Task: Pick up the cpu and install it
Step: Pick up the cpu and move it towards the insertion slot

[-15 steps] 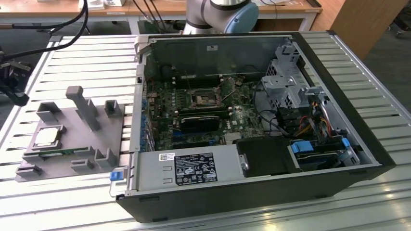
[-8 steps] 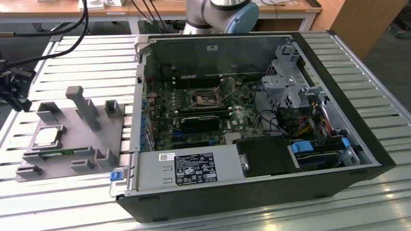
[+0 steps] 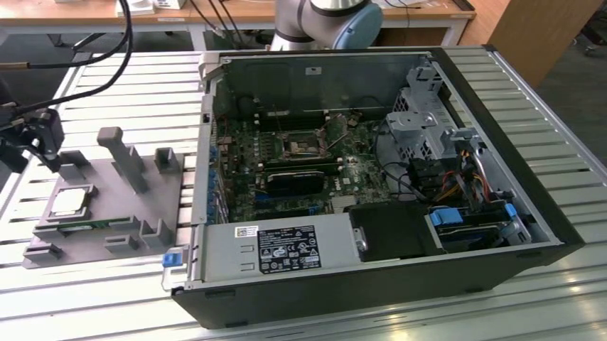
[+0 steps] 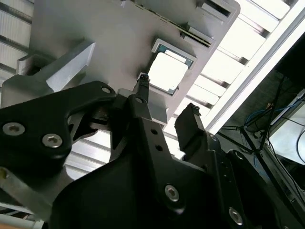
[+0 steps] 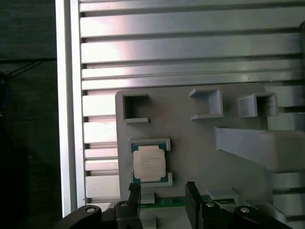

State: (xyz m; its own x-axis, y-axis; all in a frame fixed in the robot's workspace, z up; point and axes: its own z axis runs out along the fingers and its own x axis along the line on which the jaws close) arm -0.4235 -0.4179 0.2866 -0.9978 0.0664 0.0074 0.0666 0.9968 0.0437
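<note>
The cpu (image 3: 72,202), a flat silver square with a pale rim, lies in its pocket on the grey holder plate (image 3: 119,213) at the exterior view's left. My gripper (image 3: 45,158) hangs a little above the plate, just beside the cpu, and is open with nothing between its fingers. In both wrist views the cpu (image 5: 149,163) (image 4: 167,71) lies just beyond the two black fingertips (image 5: 135,190), which stand apart. The motherboard socket (image 3: 301,147) sits inside the open computer case (image 3: 531,206).
Grey posts (image 3: 121,156) rise from the holder plate close to the gripper. A thin green memory stick (image 3: 95,226) stands in holders across the plate next to the cpu. The slatted metal table (image 3: 142,85) surrounds plate and case. Cables (image 3: 104,50) hang above the left side.
</note>
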